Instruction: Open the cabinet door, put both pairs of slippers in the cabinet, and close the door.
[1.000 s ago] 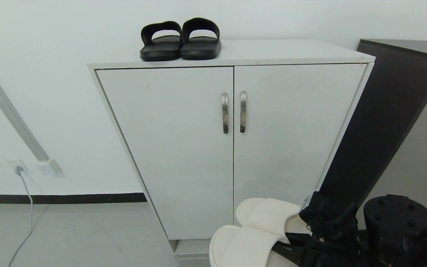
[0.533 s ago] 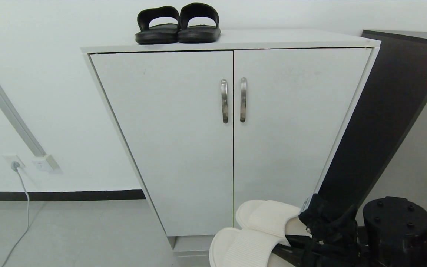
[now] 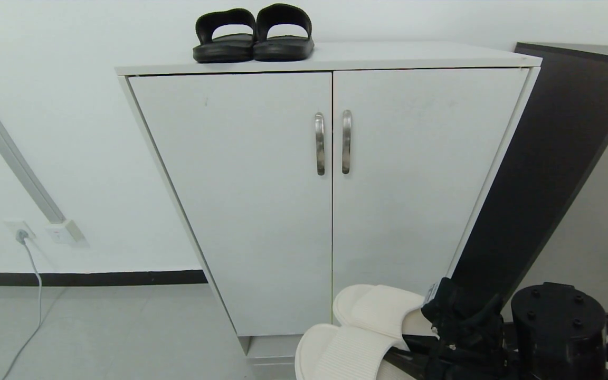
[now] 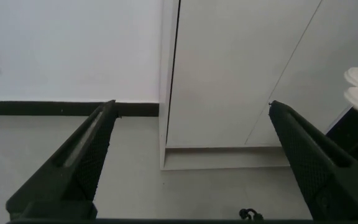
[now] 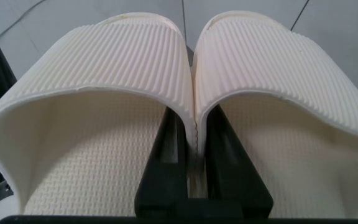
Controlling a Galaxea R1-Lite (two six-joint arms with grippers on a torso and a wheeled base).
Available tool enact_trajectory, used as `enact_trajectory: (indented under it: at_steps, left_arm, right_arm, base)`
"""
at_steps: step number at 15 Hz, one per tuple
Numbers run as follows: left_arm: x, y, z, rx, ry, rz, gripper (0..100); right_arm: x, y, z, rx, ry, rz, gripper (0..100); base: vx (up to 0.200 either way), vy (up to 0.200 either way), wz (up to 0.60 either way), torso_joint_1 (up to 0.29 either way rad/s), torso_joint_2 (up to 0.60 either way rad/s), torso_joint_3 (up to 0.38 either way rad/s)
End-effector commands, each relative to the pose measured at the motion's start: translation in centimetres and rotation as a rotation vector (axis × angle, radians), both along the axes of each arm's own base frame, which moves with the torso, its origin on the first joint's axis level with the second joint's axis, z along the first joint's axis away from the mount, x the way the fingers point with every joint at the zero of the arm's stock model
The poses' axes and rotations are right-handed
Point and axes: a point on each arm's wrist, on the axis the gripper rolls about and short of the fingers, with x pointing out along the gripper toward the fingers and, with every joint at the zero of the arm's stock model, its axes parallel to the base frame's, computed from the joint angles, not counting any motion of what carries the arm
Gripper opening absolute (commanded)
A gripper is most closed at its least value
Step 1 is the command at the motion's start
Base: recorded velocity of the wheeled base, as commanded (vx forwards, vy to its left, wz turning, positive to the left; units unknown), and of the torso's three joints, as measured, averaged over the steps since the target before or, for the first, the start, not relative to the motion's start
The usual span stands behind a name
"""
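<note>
the left gripper is moving, the right one clamped on the cream slippers (image 3: 367, 322) low before the cabinet (image 3: 415, 53). its 2 doors (image 3: 240, 200) are shut, black slippers (image 3: 254, 34) on top, so opening is likely next: the left gripper (image 4: 188, 143) (spread wide, empty) needs a handle (image 3: 320, 143), and the held pair may block the right door's (image 3: 420, 174) swing beside the dark panel (image 3: 547, 158).

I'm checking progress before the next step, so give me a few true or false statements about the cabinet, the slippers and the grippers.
Both cabinet doors are shut. True.
The black slippers are inside the cabinet. False: they sit on top of it.
The right gripper is shut on the white slippers. True.
The left gripper holds a slipper. False: it is open and empty.
</note>
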Motion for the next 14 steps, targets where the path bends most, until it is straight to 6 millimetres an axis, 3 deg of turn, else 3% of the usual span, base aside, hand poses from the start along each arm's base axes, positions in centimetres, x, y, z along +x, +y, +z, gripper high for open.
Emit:
enact_trajectory:
  at_steps: [1,2,5,8,10,14]
  left_arm:
    - [0.2,0.0,1.7,-0.018,-0.001,-0.013,100]
    - [0.7,0.0,5.7,-0.103,-0.03,-0.026,100]
    - [3.6,-0.8,9.9,-0.112,0.069,-0.246,100]
    - [7.4,-1.6,12.4,-0.132,0.1,-0.459,100]
    - [9.5,-1.9,13.6,-0.124,0.076,-0.498,100]
    - [14.4,-5.6,17.3,-0.115,0.054,-0.731,100]
  right_arm:
    - [0.0,0.0,-0.2,-0.004,0.004,0.001,0]
    - [0.0,0.1,-0.2,-0.005,0.006,0.004,0]
    - [0.0,0.1,-0.2,-0.006,0.005,0.005,0]
    - [0.0,0.1,-0.1,-0.001,0.001,0.003,0]
    - [0.0,0.0,0.0,0.002,0.0,0.0,0]
    - [0.1,0.0,0.0,0.009,-0.006,0.0,0]
  base:
    - [0.0,0.0,0.0,0.0,0.0,0.0]
    - [0.0,0.0,0.0,0.0,0.0,0.0]
    - [0.0,0.0,0.0,0.0,0.0,0.0]
    - [0.0,0.0,0.0,0.0,0.0,0.0]
    - [0.0,0.0,0.0,0.0,0.0,0.0]
    - [0.0,0.0,0.0,0.0,0.0,0.0]
